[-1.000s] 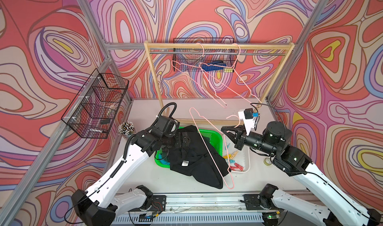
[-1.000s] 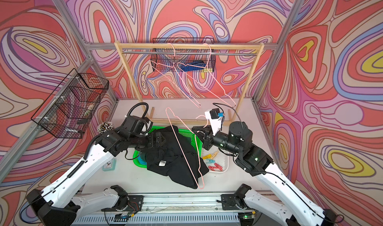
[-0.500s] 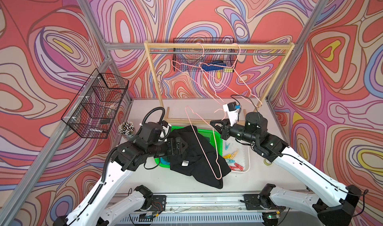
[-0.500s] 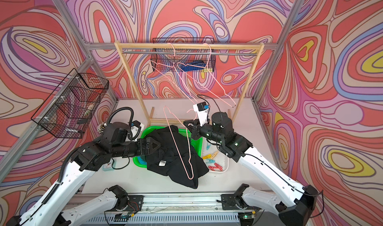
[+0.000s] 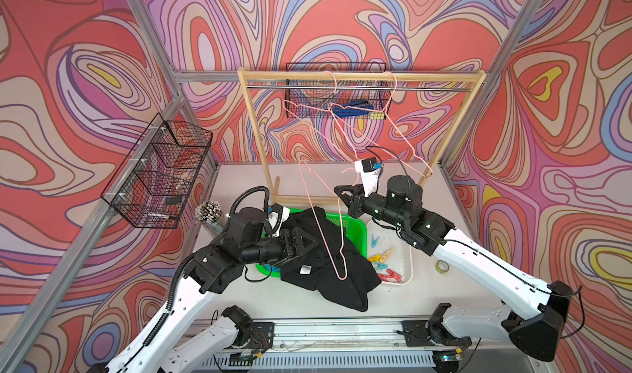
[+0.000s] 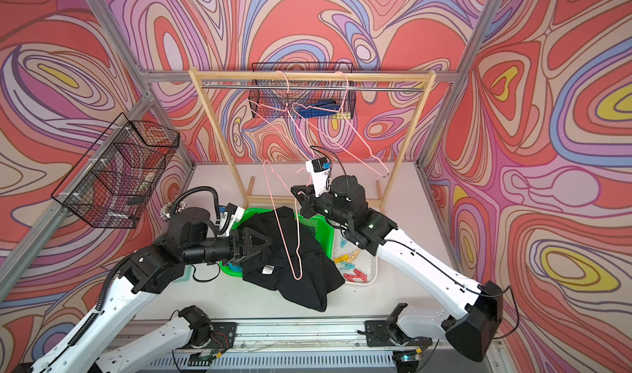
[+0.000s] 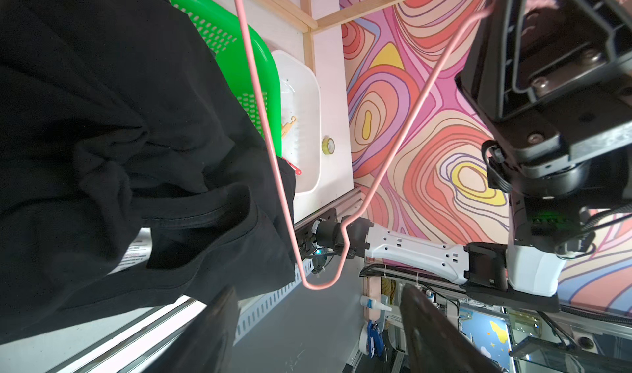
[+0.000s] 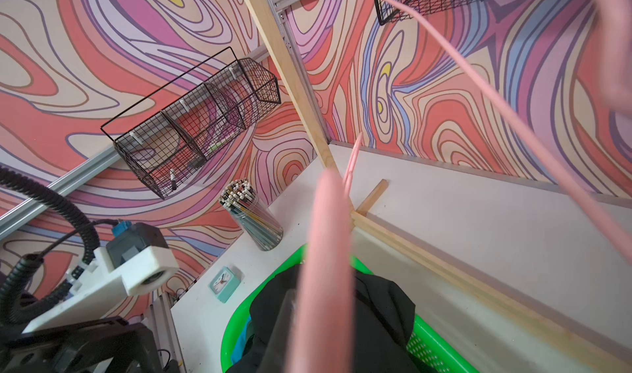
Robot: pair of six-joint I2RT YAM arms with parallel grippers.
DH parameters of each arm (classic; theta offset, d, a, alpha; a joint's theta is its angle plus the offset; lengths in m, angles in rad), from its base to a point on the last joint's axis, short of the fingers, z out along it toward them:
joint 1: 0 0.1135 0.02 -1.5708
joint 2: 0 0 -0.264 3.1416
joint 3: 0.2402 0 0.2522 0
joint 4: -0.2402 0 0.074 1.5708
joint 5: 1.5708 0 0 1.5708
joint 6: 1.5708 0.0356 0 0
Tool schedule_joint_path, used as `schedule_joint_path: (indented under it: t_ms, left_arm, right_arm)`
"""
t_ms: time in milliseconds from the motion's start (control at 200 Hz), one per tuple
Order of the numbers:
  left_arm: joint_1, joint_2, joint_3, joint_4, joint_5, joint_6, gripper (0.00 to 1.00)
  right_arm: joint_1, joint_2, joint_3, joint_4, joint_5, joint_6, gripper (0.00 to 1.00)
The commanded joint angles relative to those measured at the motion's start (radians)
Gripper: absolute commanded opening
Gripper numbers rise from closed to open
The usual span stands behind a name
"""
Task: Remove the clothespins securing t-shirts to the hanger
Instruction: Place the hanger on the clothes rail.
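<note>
A pink wire hanger [image 5: 325,231] hangs bare above the black t-shirt [image 5: 328,272], with my right gripper [image 5: 339,197] shut on its upper wire. The t-shirt lies heaped over the green basket [image 5: 355,226], and a strip of turquoise cloth [image 8: 241,349] shows under it. Several clothespins [image 5: 383,263] in blue, yellow, red and beige lie in the white tray [image 5: 407,251]. My left gripper [image 5: 316,243] is open at the shirt's left side. In the left wrist view its fingers [image 7: 219,330] stand wide apart with nothing between them, just short of the hanger's bent corner [image 7: 316,285].
Two more pink hangers [image 5: 342,121] hang on the wooden rack [image 5: 359,77] at the back. Wire baskets [image 5: 160,173] are fixed to the left and back walls. A cup of pencils [image 5: 208,212], a small clock [image 8: 224,283] and a tape roll [image 5: 442,266] stand on the table.
My right arm has carried the hanger left and back, over the basket. The left arm has risen, its gripper now level at the shirt's left side.
</note>
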Motion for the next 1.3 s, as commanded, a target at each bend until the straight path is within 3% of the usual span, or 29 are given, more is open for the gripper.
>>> schedule_joint_path:
  t_ms: [0,290,601,771,916,1292]
  left_arm:
    - [-0.022,0.020,0.002,0.094,0.020,-0.061,0.70]
    - [-0.158,0.108,0.017,0.209,-0.037,-0.099,0.69]
    - [-0.265,0.215,0.045,0.206,-0.060,-0.078,0.63]
    - [-0.274,0.212,0.037,0.159,-0.116,-0.059,0.60]
    - [-0.275,0.210,0.020,0.179,-0.109,-0.071,0.42]
    - [-0.275,0.224,-0.021,0.147,-0.136,-0.044,0.36]
  right_arm:
    - [0.019,0.016,0.040,0.041,0.048,-0.013,0.00]
    - [0.041,0.039,0.055,0.052,0.085,-0.016,0.00]
    - [0.042,0.031,0.072,0.037,0.109,-0.029,0.00]
    - [0.042,0.021,0.066,0.056,0.129,-0.028,0.00]
    - [0.041,0.021,0.071,0.057,0.131,-0.030,0.00]
    - [0.042,0.017,0.068,0.084,0.151,-0.024,0.00]
